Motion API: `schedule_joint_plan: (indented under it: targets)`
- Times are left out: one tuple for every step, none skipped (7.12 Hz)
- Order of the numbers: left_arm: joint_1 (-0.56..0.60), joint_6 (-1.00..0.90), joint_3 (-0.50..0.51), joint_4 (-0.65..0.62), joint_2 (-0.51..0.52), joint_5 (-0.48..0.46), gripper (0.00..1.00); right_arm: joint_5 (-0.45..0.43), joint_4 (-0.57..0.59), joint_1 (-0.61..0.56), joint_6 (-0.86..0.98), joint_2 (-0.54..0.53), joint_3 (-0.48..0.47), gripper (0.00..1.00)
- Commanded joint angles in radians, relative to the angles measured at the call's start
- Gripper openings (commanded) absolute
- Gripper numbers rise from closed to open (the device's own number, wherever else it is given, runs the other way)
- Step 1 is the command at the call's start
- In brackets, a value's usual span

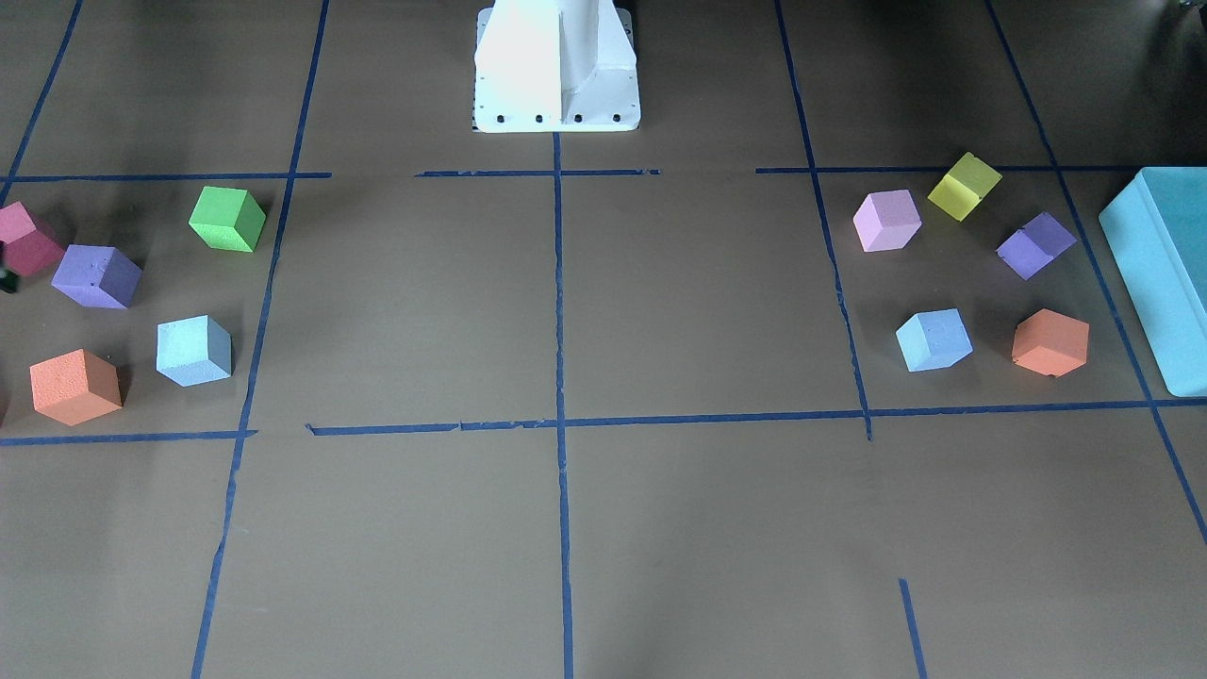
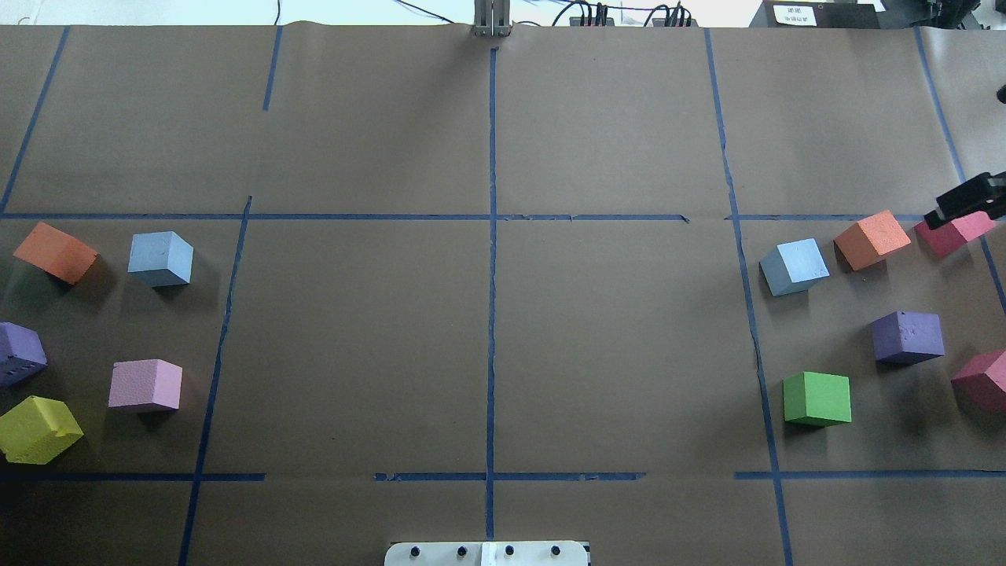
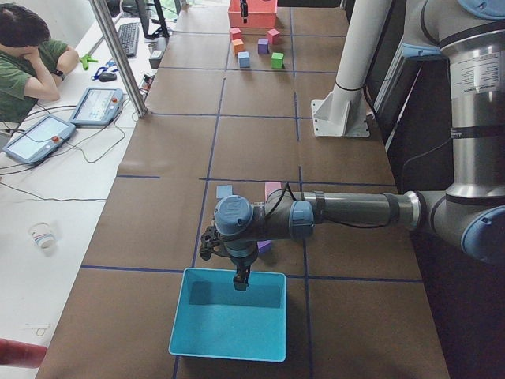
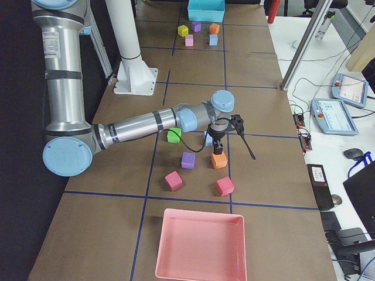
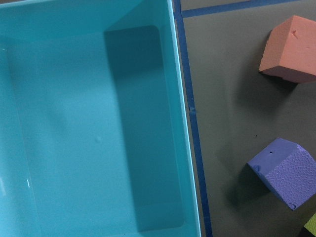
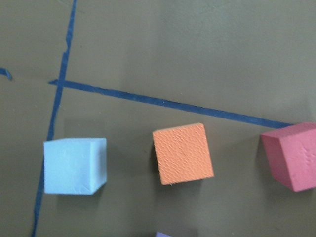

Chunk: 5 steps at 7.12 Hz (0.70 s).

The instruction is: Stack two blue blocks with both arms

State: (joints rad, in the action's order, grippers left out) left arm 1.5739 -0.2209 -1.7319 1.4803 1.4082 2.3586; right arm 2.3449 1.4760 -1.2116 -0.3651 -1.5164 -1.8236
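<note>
We saw two blue blocks well apart on the table (image 2: 613, 354): the left blue block (image 2: 160, 259) near an orange block (image 2: 55, 251), the right blue block (image 2: 795, 266) just beside another. The left gripper (image 3: 239, 283) hung over the teal box (image 3: 229, 324), the right gripper (image 4: 217, 149) above the right-hand cluster (open or closed, we could not tell for either).

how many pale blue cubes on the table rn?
2. The left blue block sits on the robot's left side beside an orange cube; the right blue block sits on its right side beside another orange cube. Far apart, unstacked. None seems hidden.
</note>
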Motion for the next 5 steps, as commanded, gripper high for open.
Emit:
schedule_joint_plan:
  targets:
    - [0.0,0.0,0.0,0.0,0.0,0.001,1.0,-0.155,-0.182,0.209,-0.318,0.041,0.01,1.0]
    - [0.0,0.0,0.0,0.0,0.0,0.001,1.0,-0.214,-0.213,0.254,-0.342,0.039,0.029,1.0]
    - [0.0,0.0,0.0,0.0,0.0,0.001,1.0,-0.222,-0.224,0.301,-0.344,0.051,0.056,1.0]
    - [0.0,0.0,0.0,0.0,0.0,0.001,1.0,-0.223,-0.262,0.303,-0.342,0.054,0.088,1.0]
    - [0.0,0.0,0.0,0.0,0.0,0.001,1.0,-0.225,-0.272,0.313,-0.342,0.058,0.104,1.0]
